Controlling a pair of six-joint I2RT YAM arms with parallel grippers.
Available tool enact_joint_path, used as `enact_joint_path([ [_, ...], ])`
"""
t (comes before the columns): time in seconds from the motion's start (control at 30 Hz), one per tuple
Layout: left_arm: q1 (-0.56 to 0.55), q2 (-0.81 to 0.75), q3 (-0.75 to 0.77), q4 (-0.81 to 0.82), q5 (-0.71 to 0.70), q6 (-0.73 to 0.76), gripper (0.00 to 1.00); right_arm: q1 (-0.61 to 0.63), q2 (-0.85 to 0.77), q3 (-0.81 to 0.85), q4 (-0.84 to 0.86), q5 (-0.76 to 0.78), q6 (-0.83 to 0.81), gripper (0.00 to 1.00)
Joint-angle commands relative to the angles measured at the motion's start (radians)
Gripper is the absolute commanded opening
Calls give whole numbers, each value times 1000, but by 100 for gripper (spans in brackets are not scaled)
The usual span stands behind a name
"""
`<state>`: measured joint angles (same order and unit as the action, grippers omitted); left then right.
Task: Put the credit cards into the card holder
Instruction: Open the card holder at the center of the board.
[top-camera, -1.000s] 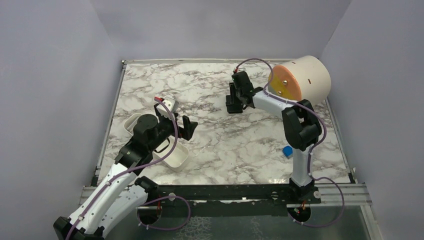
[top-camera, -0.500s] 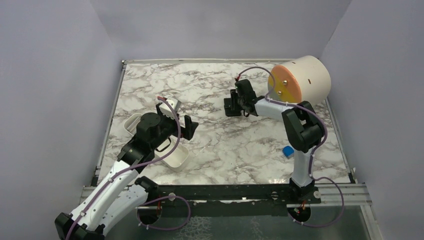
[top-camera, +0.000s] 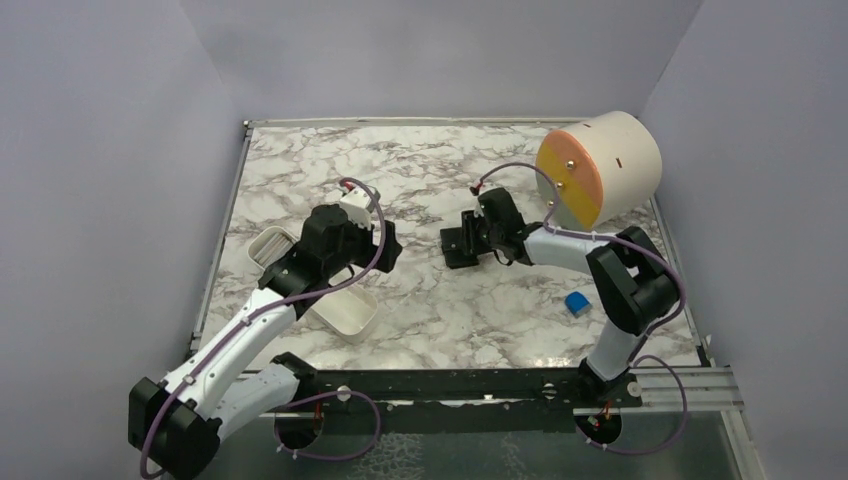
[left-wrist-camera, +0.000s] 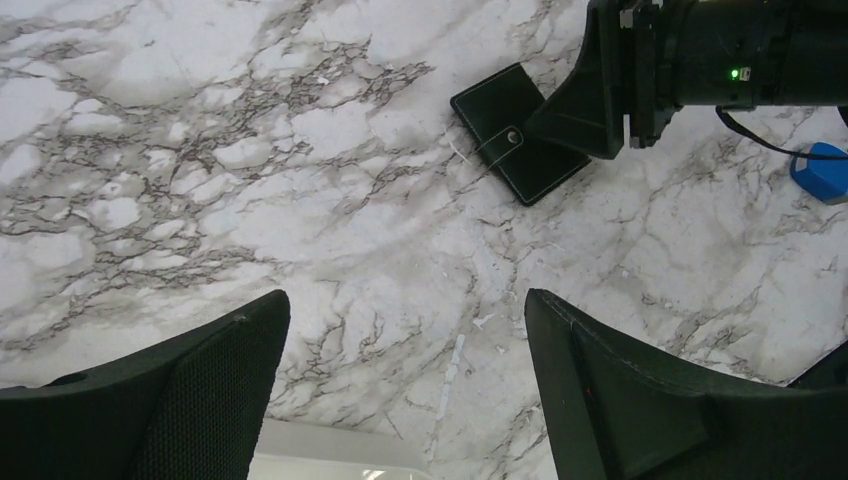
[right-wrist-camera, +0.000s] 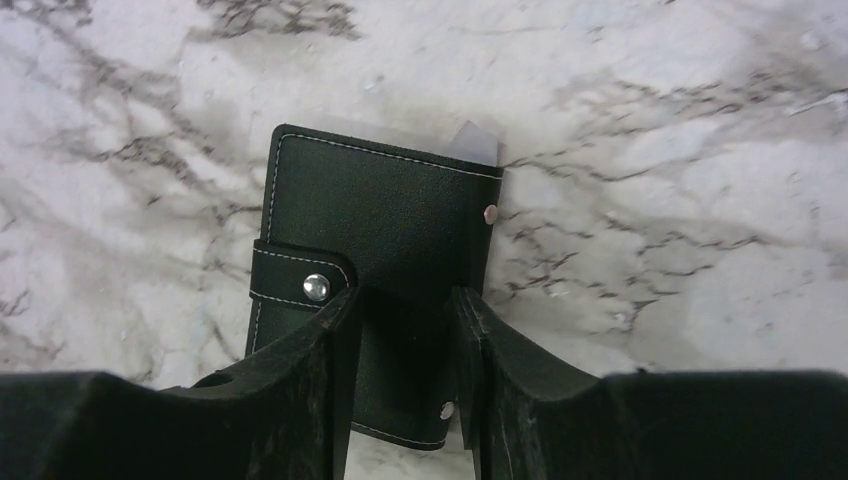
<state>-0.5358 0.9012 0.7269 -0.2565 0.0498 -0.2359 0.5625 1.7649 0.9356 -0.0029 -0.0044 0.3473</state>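
Note:
The card holder (top-camera: 456, 244) is a black folded wallet with white stitching and a stud on its strap, lying flat on the marble mid-table. It also appears in the left wrist view (left-wrist-camera: 512, 132) and fills the right wrist view (right-wrist-camera: 380, 230). My right gripper (top-camera: 476, 238) (right-wrist-camera: 405, 300) is down on its face, jaws part way apart, with the dark cover showing between the fingertips (right-wrist-camera: 340, 320). My left gripper (top-camera: 386, 246) (left-wrist-camera: 405, 300) hangs wide open over bare marble, left of the holder, holding nothing. No credit cards show in any view.
A white oblong tray (top-camera: 346, 314) lies under the left arm, its rim (left-wrist-camera: 330, 455) below the left jaws. Another white piece (top-camera: 268, 244) is beside it. A small blue block (top-camera: 576, 302) (left-wrist-camera: 820, 170) sits near the right arm. A big cream drum (top-camera: 602, 164) stands at the back right.
The right gripper has come toward the near edge and the card holder has slid along under it. The left arm has come down a little.

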Motion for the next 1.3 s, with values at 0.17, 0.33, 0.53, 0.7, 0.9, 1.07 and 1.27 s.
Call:
enact_joint_path([
  [0.17,5,178,107,-30,210,-128,77,80,-125,-147,-136,-131,86,38],
  [0.33,-6,287,132,-30,338,-135,69,80,-238,-180,-154,-113,137,38],
  [0.53,-57,426,165,-29,345,-177,59,80,-288,-222,-100,-80,209,38],
  [0.7,-90,526,167,1,338,-234,49,79,-232,-213,-86,-103,215,39],
  [0.9,-112,632,142,95,373,-300,33,80,-182,-225,-34,-118,235,39],
  [1.07,-117,692,128,158,388,-322,26,79,-170,-257,16,-151,257,39],
  [1.27,-117,733,123,168,373,-316,24,79,-223,-287,59,-162,257,20],
])
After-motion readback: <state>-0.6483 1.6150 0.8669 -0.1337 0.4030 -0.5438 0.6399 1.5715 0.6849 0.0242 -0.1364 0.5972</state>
